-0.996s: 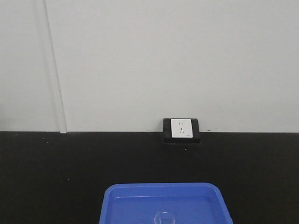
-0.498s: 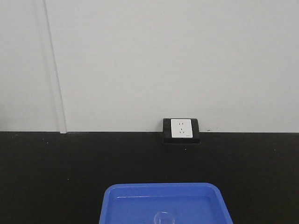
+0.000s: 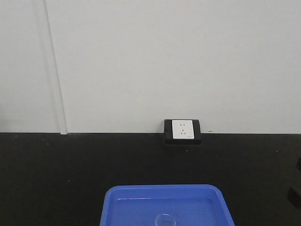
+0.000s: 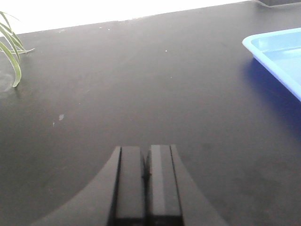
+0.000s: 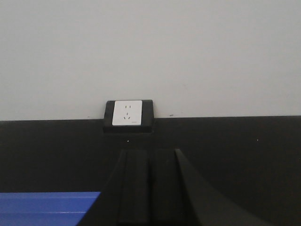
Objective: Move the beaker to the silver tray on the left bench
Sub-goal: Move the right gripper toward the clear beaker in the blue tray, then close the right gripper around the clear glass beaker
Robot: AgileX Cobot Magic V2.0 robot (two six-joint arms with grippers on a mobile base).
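Small clear glass beaker (image 3: 164, 220) stands in a blue plastic tray (image 3: 141, 188) at the front view's bottom centre, on a matte black bench top (image 3: 56, 165). Left gripper (image 4: 145, 155) and right gripper (image 5: 149, 157): fingers pressed together (nothing held).

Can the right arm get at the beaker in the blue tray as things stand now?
Probably yes. The beaker stands in the blue tray with nothing seen over it. But the right gripper is shut and faces the wall socket, with the tray to its lower left, so it must turn and open first.
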